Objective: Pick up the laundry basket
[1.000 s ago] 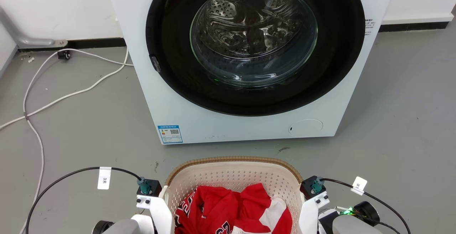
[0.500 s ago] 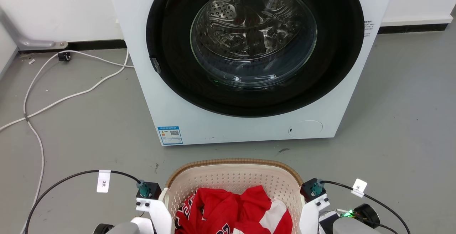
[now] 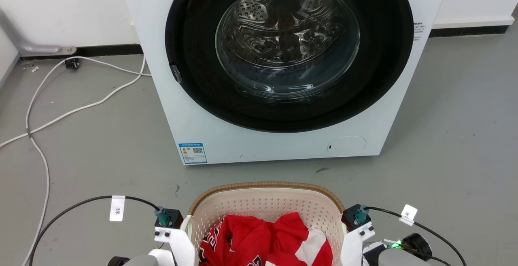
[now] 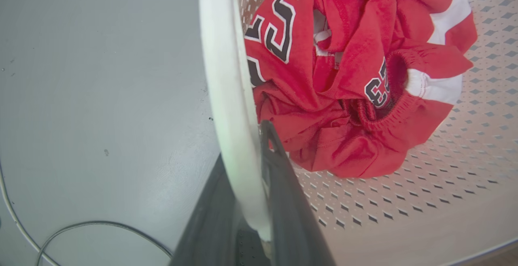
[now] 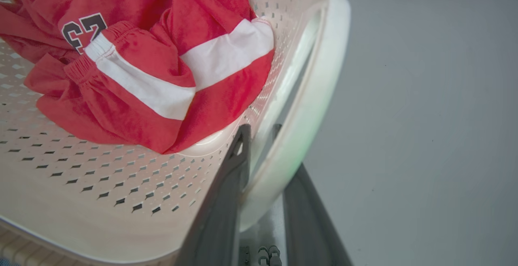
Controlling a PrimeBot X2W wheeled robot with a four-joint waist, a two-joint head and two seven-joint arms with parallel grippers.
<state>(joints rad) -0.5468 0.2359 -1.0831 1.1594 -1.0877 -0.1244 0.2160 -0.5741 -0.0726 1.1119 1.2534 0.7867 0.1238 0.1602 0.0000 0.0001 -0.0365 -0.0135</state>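
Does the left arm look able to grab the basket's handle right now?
Likely yes: the left gripper has a finger on each side of the white handle of the laundry basket, nothing between.

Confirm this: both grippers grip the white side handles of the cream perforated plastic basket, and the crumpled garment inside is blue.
Wrong on colour: the crumpled garment in the cream perforated plastic laundry basket is red with white bands, as the left wrist view shows. The left gripper and right gripper do grip its white side handles.

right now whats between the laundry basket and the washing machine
Head view: just bare grey floor with a small dark smudge separates the laundry basket from the washing machine.
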